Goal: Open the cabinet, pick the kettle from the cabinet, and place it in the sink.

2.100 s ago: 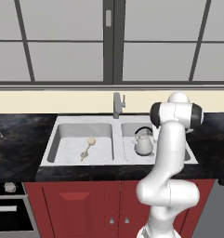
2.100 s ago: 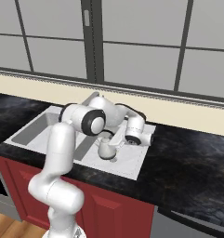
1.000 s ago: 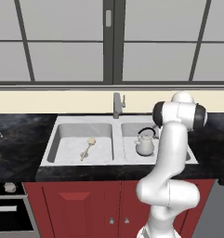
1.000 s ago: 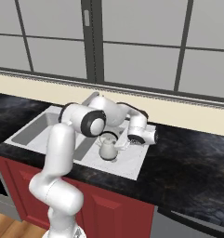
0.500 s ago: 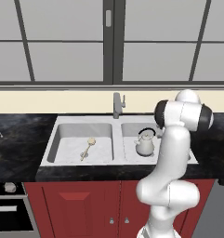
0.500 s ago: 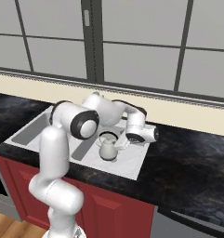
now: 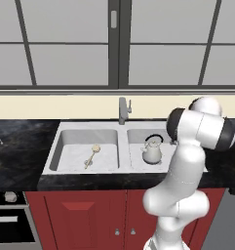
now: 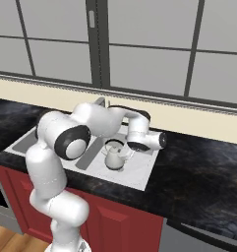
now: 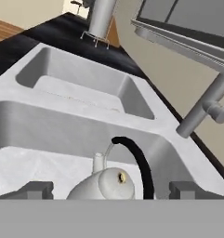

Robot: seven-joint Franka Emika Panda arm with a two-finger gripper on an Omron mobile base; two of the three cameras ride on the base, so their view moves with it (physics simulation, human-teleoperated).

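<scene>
**Kettle down in sink, tool released**

Kettle [image 7: 151, 152] sits upright on the floor of the sink's [image 7: 79, 166] right basin, just below and in front of the tool [image 9: 111, 190]. Tool is spread wide, nothing gripped; in the hand view its fingertips [image 9: 35, 190] stand on either side of the kettle body, apart from it, with the black handle arching up between them. Faucet [image 7: 123, 110] is beyond the tool, on the divider between basins. A small wooden utensil [image 7: 92, 155] lies in the left basin, well off to the tool's side. Dark countertop [image 8: 203, 172] surrounds the sink.
</scene>
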